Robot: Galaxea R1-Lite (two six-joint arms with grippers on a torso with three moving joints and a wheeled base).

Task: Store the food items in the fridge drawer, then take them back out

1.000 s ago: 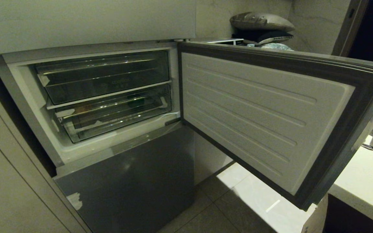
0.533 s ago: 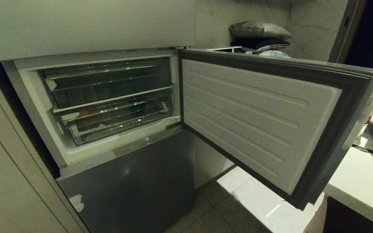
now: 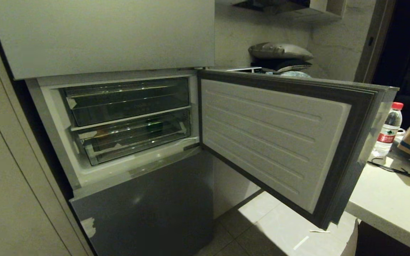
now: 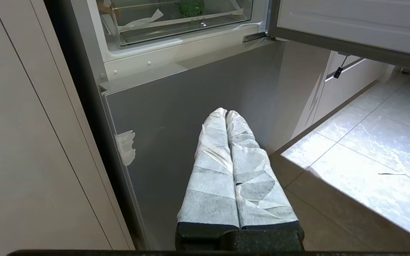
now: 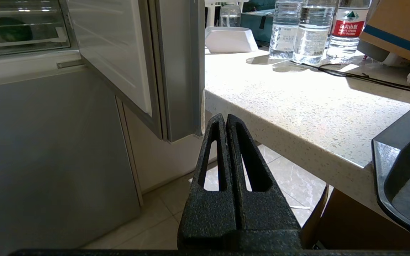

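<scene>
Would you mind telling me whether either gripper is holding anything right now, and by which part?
Nothing is held: the left gripper and right gripper both have their jaws shut on nothing.

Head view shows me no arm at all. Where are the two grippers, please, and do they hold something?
Observer: The left gripper is shut and empty. It points at the lowest grey panel of the fridge.
Operator: And the right one?
Observer: The right gripper is also shut and empty, low beside the edge of the white counter.
Operator: I see only a dim green spot in the lower bin. Is it a food item?
Observer: Yes. The left wrist view shows the green item inside the lower clear bin, behind its front wall.
</scene>
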